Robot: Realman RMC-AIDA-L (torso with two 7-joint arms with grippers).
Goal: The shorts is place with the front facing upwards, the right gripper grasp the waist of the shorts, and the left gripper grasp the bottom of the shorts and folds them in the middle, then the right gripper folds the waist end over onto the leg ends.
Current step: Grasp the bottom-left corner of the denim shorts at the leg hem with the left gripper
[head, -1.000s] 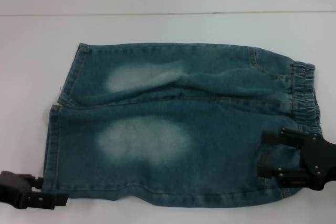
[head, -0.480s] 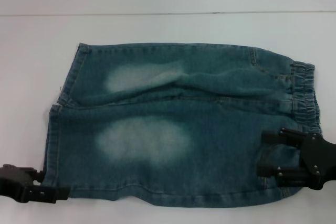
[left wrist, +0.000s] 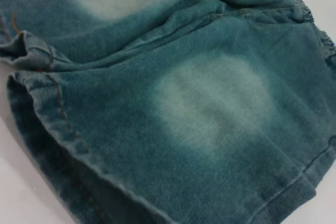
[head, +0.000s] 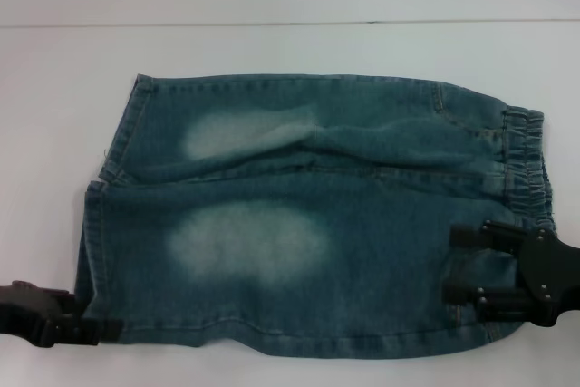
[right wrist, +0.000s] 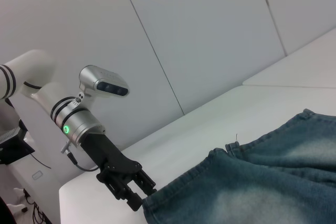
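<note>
Reaching the near-left leg hem of the shorts (head: pixel 299 224), the left gripper (head: pixel 101 329) is just starting to close; the right gripper (head: pixel 455 265) straddles the waist, open; next both lift and fold

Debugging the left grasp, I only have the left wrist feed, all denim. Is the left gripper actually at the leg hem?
Observer: Yes. In the head view the left gripper sits at the near corner of the leg hem of the shorts.
Operator: Fingers closed on fabric?
Observer: The right wrist view shows the left gripper with its fingertips right at the hem corner; they are only starting to close.
Operator: Where's the right gripper?
Observer: The right gripper is open at the waist end, fingers spread over the near side of the waistband, not closed.
Operator: Shorts still flat?
Observer: Flat on the white table, no fold started.
</note>
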